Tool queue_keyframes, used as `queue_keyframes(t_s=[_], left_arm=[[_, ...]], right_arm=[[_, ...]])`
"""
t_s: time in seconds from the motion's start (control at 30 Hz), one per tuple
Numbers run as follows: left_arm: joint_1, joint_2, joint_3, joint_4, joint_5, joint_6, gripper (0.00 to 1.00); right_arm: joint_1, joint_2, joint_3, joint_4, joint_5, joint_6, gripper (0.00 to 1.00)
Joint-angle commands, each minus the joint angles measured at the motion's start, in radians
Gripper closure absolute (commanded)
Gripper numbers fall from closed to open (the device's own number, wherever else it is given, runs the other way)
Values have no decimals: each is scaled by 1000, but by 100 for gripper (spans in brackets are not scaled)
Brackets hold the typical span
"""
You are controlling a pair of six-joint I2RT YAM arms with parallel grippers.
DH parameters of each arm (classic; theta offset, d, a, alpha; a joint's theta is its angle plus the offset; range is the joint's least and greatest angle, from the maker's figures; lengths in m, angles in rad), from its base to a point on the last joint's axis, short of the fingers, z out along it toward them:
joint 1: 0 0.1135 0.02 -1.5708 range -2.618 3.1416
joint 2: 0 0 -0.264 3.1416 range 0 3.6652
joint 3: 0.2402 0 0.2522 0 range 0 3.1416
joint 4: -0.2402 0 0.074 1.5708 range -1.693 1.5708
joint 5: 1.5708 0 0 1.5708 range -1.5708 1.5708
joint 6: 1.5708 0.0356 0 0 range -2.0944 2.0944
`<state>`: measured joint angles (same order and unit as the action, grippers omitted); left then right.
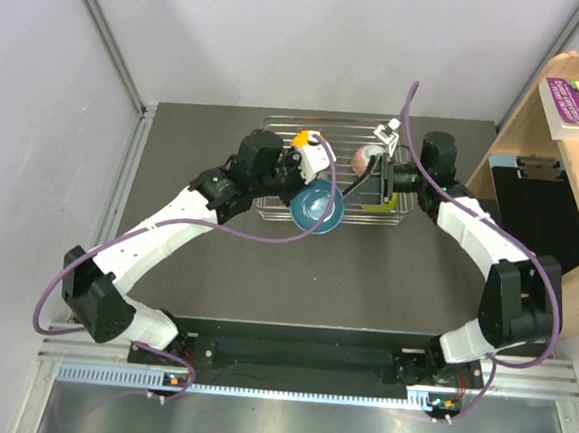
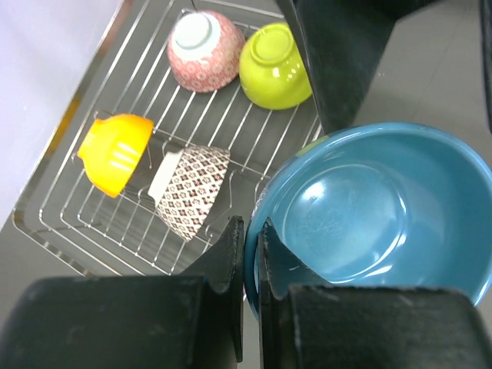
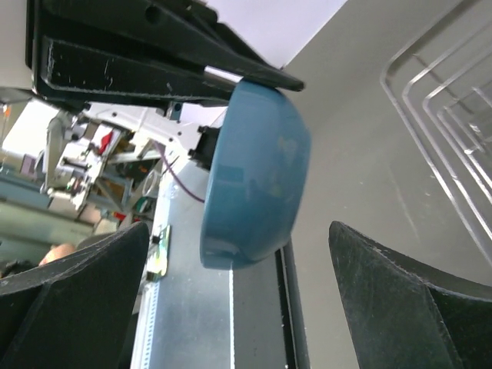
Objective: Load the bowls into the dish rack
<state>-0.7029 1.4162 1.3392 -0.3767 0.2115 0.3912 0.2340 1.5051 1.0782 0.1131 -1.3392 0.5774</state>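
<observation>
Left wrist: left gripper (image 2: 247, 231) clamps blue bowl (image 2: 369, 207) rim

Soft, even overhead light, faint shadows on the dark table (image 1: 365, 283), pale sheen inside the blue bowl (image 2: 361, 215), blown-out white wall (image 3: 292, 23), close foreground blurred in the 2 wrist views.

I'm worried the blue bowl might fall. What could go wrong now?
The left gripper pinches the blue bowl only by its rim, so the bowl might slip out. The open right gripper is very close and could bump it. The dish rack is getting full, so the blue bowl might knock the mosaic bowl going in.
</observation>
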Motion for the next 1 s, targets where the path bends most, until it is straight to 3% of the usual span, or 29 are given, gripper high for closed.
queue_keyframes(t_s=[0.0,0.13,0.27,0.47,0.63,0.8,0.97], left_arm=[[2,-5,57,27,12,-23,100],[2,-3,66,21,16,-25,100],[0,-3,75,16,23,-31,100],[2,-2,71,16,37,-32,100],[2,-5,67,15,37,-32,100],[2,-7,55,16,54,-34,100],[2,-10,48,18,60,-37,100]], right_arm=[[51,12,12,96,-66,19,1],[76,43,29,96,-86,22,5],[97,67,38,96,-116,22,18],[102,109,58,94,-173,27,27],[120,135,86,51,-212,9,29],[123,171,163,-167,-219,-163,25],[125,176,169,-178,-215,-169,28]])
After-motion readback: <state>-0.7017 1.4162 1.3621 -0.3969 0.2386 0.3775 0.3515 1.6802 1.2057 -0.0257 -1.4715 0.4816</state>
